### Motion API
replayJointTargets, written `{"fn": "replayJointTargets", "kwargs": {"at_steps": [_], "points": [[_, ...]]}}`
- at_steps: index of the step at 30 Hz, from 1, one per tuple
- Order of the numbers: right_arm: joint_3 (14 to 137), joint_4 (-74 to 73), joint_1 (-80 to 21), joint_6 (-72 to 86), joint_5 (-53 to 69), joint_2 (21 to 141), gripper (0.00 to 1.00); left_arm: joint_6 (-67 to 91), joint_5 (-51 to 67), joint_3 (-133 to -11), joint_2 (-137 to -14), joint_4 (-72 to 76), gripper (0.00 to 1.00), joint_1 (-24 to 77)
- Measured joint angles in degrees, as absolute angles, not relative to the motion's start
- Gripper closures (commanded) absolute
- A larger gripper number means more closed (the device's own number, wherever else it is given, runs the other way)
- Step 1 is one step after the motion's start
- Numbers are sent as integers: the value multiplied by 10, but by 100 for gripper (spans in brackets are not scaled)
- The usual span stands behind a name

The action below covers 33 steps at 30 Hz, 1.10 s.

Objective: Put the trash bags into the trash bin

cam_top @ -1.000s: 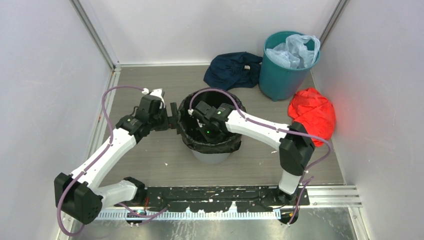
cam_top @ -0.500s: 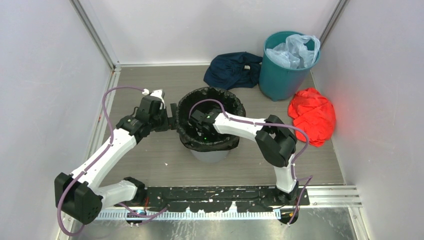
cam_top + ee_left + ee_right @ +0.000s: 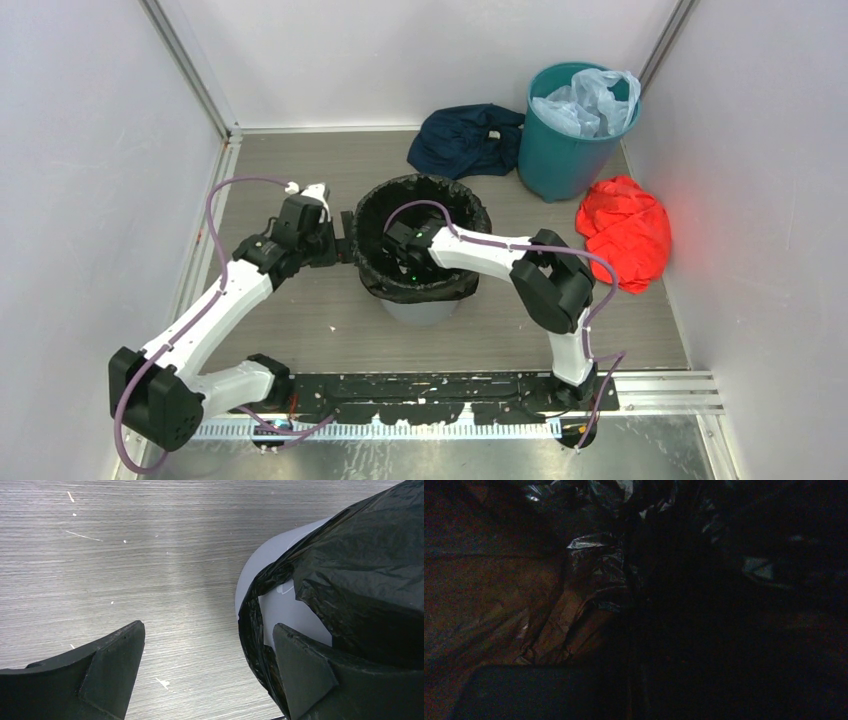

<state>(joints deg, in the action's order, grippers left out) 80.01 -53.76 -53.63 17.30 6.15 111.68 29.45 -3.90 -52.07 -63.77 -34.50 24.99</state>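
The black trash bag lines the light grey trash bin mid-floor, its hem folded over the rim. My left gripper is open just outside the bin's left side. In the left wrist view its jaws straddle bare floor and the bag's hanging hem, which lies against the right finger over the pale bin wall. My right gripper reaches down inside the bin and is shut. Its view is nearly dark, showing only crinkled bag plastic. Whether it pinches plastic is hidden.
A teal bin holding a pale blue plastic bag stands at the back right. A navy cloth lies to its left and a red cloth bundle in front of it. White walls close in on three sides.
My right arm has folded its elbow inward and its gripper has sunk deeper into the bag-lined bin. The left gripper has stayed in place, still open.
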Motion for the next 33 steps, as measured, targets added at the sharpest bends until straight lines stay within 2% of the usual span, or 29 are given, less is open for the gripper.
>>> {"fn": "replayJointTargets", "kwargs": {"at_steps": [4, 6, 9, 11, 20, 33], "points": [[803, -546, -536, 176, 58, 1108, 91, 295, -39, -519, -634, -345, 0, 250], [812, -559, -536, 178, 53, 1098, 83, 295, -39, -517, -630, -345, 0, 250], [836, -576, -536, 180, 43, 1072, 79, 295, -39, -517, -626, -345, 0, 250], [856, -583, -536, 181, 36, 1050, 71, 295, -39, -517, -625, -346, 0, 250], [910, -592, -536, 195, -22, 940, 56, 293, -46, -529, -620, -369, 0, 250], [956, -593, -536, 230, -139, 763, 28, 269, -54, -675, -563, -471, 0, 250]]}}
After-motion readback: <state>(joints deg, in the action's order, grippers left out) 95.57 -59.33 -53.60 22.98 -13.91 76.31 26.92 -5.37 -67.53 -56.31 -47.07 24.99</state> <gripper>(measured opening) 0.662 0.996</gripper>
